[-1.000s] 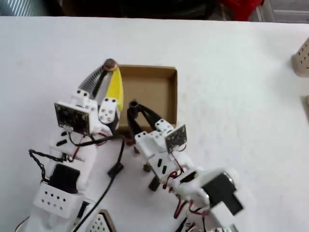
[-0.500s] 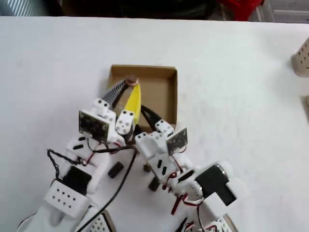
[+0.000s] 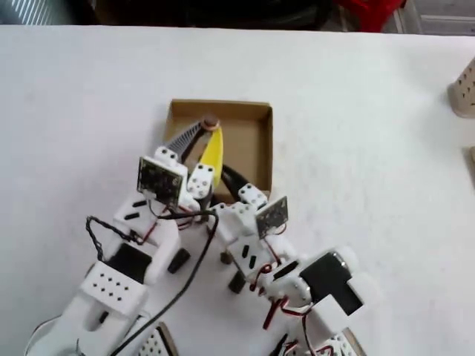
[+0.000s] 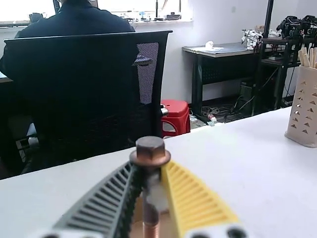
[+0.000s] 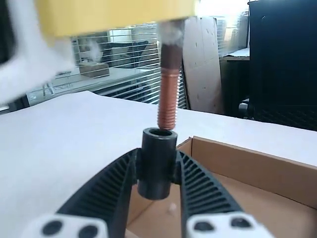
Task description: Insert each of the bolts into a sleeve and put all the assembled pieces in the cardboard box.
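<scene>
So the copper bolt [image 5: 167, 99] hangs upright, threads down, and its tip sits right at the open mouth of the black sleeve [image 5: 158, 161]. I honestly can't tell if it's already a hair inside or just touching the rim. The two look lined up pretty well from the right wrist view.

The left gripper [image 4: 150, 171], the one with one grey and one yellow finger, is clamped on the bolt just under its hex head, which pokes up above the fingertips. The right gripper [image 5: 158, 168], with black ribbed fingers, is squeezed onto the sleeve from both sides and holds it upright.

All of this is happening over the cardboard box [image 3: 223, 106]. In the high view the bolt head is above the far part of the box, a little left of its middle, and from the right wrist view the sleeve is over the box's corner, not resting on the bottom.

A small loose black piece [image 3: 178, 260], probably another sleeve, lies on the white table [image 3: 356, 111] right beside the left arm's body.

Further out, a beige perforated holder [image 3: 464, 89] stands at the table's far right edge. Past the table there's a black office chair [image 4: 89, 89] and a red stool [image 4: 176, 116].
</scene>
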